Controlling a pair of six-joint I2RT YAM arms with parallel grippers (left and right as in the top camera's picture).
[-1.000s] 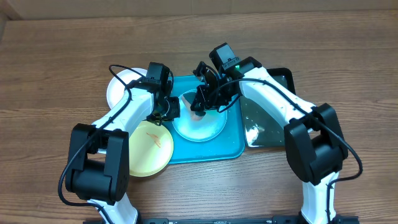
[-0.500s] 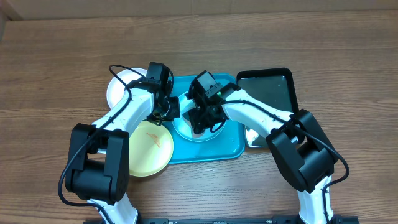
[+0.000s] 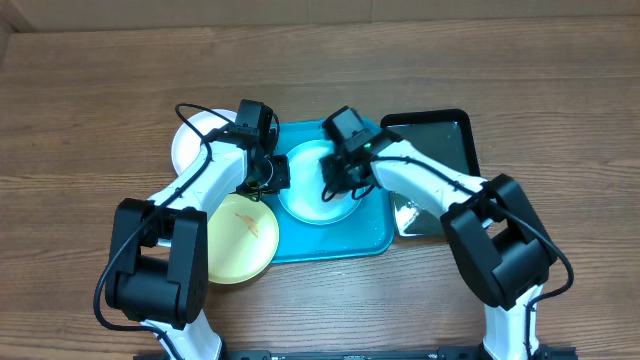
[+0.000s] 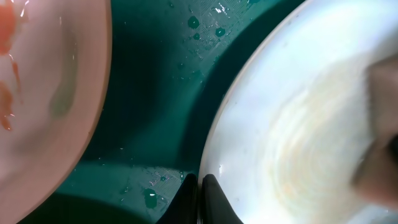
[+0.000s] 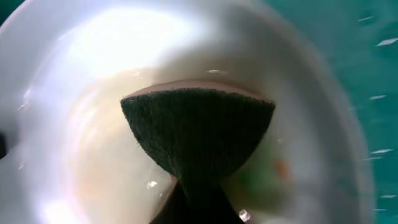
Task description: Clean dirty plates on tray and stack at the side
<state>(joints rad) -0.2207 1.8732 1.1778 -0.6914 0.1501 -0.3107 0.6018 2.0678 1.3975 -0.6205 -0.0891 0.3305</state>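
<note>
Pinching mint-blue plate (image 3: 318, 200) rim, left claw (image 4: 198, 186); right claw (image 5: 198, 190) with sponge (image 5: 198, 127) inside.

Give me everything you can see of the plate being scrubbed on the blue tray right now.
The pale mint-blue plate is round, shallow and plastic-looking, lying flat and face up near the middle of the turquoise tray. Its inside is wet and glossy, with a faint cloudy swirl and one small orange speck. The left gripper pinches its left rim; the right gripper presses a dark green scrubbing pad onto its face. It sits apart from the yellow plate.
</note>
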